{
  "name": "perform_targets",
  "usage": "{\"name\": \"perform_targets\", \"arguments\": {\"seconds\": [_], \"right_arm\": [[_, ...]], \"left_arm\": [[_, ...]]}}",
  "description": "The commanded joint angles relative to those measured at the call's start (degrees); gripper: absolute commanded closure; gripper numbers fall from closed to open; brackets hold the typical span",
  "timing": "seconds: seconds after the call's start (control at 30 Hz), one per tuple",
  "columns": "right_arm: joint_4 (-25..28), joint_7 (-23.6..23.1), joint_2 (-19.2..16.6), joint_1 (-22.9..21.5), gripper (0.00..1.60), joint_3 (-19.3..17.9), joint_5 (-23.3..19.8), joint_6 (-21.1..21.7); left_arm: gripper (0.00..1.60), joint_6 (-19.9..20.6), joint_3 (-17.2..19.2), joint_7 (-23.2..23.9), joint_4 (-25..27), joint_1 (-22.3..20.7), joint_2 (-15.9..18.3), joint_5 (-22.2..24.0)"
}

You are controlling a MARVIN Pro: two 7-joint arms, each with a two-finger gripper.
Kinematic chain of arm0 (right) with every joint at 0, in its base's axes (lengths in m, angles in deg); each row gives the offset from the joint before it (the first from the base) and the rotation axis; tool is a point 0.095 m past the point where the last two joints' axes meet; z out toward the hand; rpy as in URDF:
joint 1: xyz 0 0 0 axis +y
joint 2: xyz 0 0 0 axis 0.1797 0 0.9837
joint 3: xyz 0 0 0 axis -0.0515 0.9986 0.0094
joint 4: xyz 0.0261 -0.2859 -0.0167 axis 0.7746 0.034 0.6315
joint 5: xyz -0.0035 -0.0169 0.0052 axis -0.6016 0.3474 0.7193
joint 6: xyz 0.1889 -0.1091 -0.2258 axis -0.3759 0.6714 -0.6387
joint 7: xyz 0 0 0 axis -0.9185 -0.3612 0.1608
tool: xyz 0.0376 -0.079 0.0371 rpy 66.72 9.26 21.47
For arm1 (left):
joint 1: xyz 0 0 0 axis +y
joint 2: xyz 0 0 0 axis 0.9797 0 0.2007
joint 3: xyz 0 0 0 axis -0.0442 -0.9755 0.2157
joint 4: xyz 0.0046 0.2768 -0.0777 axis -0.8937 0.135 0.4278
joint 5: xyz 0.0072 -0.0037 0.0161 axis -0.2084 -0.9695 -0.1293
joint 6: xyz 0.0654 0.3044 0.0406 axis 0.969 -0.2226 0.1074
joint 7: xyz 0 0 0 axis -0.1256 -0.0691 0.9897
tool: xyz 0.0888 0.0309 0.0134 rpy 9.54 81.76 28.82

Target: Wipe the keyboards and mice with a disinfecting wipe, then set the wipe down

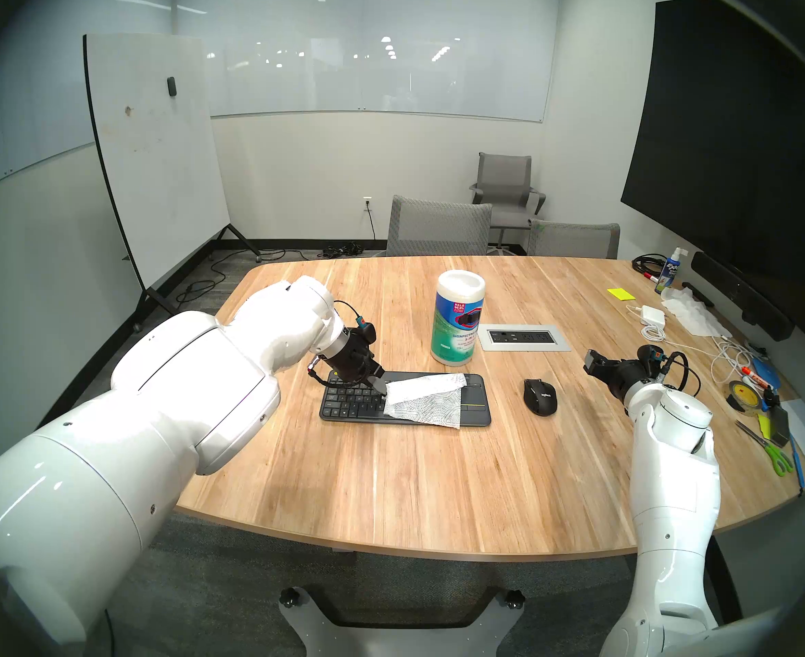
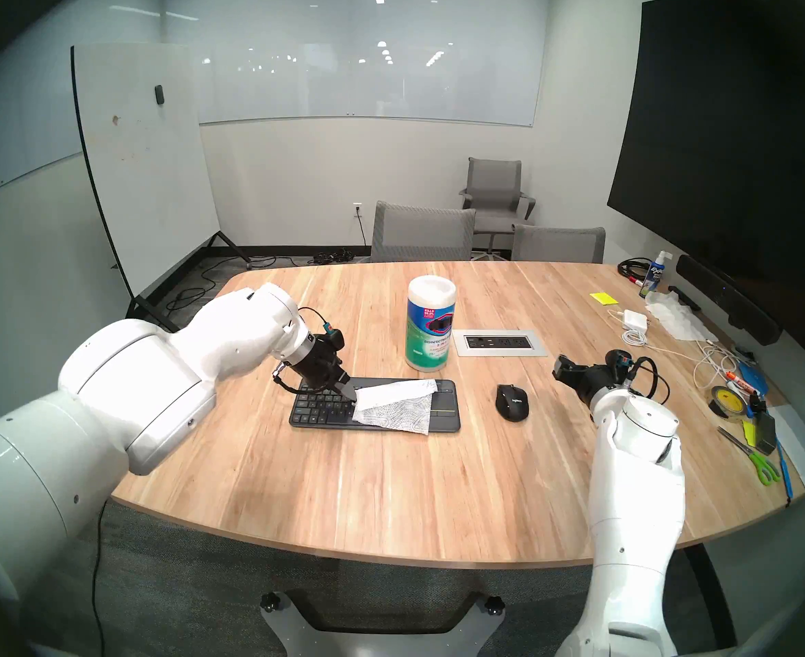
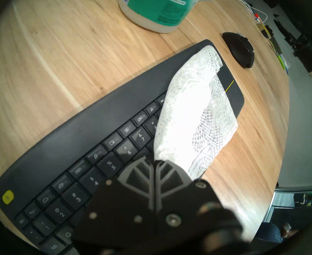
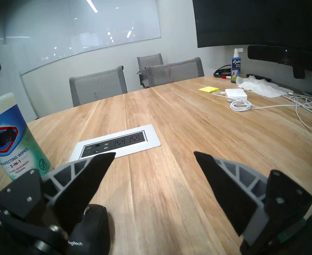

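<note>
One keyboard (image 1: 405, 399), flat, dark grey and rectangular with rounded corners, lies on the wood-grain tabletop (image 1: 391, 490) toward its left edge; it carries a thin yellow line and one yellow corner button (image 3: 7, 197); one wipe (image 1: 424, 400), a thin white sheet with a dotted net-like texture, is draped over the keyboard's right half, part folded over itself, its lower corner hanging past the keyboard's near edge onto the wood; the left tool (image 1: 380, 386) has its two black ribbed fingers (image 3: 148, 177) pressed together, clamped on the wipe's left end above the keys; one mouse (image 1: 539, 396), small, black, rounded and glossy, sits just right of the keyboard, apart from it; the right tool (image 4: 154, 158) hangs above the tabletop near its right edge, its two pointed fingers spread wide with nothing between them; one tall white cylindrical canister (image 1: 457, 323) with a teal-blue label stands upright behind the keyboard; one flat silver outlet plate (image 1: 524, 337) sits flush in the tabletop's middle.
</note>
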Motion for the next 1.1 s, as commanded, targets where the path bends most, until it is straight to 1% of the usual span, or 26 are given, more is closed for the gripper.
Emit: {"name": "perform_targets", "arguments": {"seconds": [0.0,1.07], "right_arm": [[1.0,-0.1,-0.3,-0.9,0.00,0.1,-0.1,-0.3],[0.3,-0.1,-0.4,-1.0,0.00,0.1,-0.1,-0.3]], "left_arm": [[1.60,0.0,0.3,2.6,0.4,-1.5,0.5,0.3],[1.60,2.1,1.2,0.3,0.0,0.1,3.0,1.0]]}}
